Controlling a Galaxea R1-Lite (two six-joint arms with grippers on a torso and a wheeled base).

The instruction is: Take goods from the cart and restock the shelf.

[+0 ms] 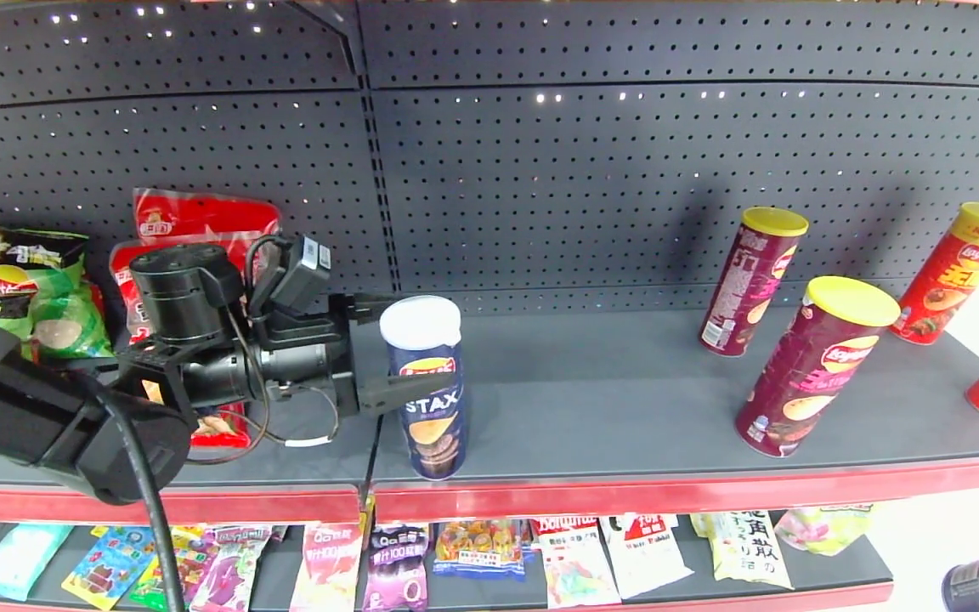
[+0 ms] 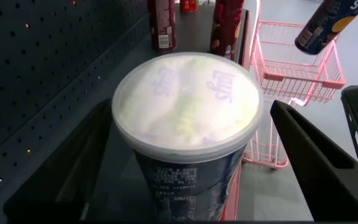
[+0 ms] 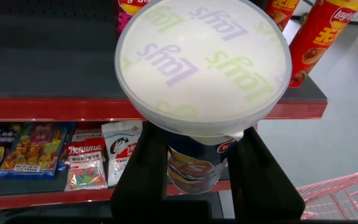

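A blue can [image 1: 427, 387] stands upright on the shelf [image 1: 591, 374], its long axis vertical and its white lid facing up. Its base sits close to the shelf's red front edge, about where two shelf boards meet. The left end effector [image 1: 413, 344] comes in level from the robot's left with its jaws spread wide. One finger is behind the can and one in front, and the left wrist view shows a gap on each side, so neither finger touches the can. The right end effector [image 3: 199, 149] is clamped on a second blue can [image 3: 201, 62], both fingers pressed to its body just under the lid. That lid faces back toward the wrist camera. In the left wrist view this can hangs in the air on a slant, off the shelf and above the pink cart [image 2: 291, 68]. Further along the shelf to the robot's right stand two maroon cans [image 1: 812, 365] with yellow lids, with red cans [image 1: 957, 272] beyond them. To the left, green chip bags [image 1: 39, 289] and red bags [image 1: 200, 221] lean against the perforated back panel [image 1: 625, 170]. Flat candy packets [image 1: 574, 557] lie on the lower shelf.
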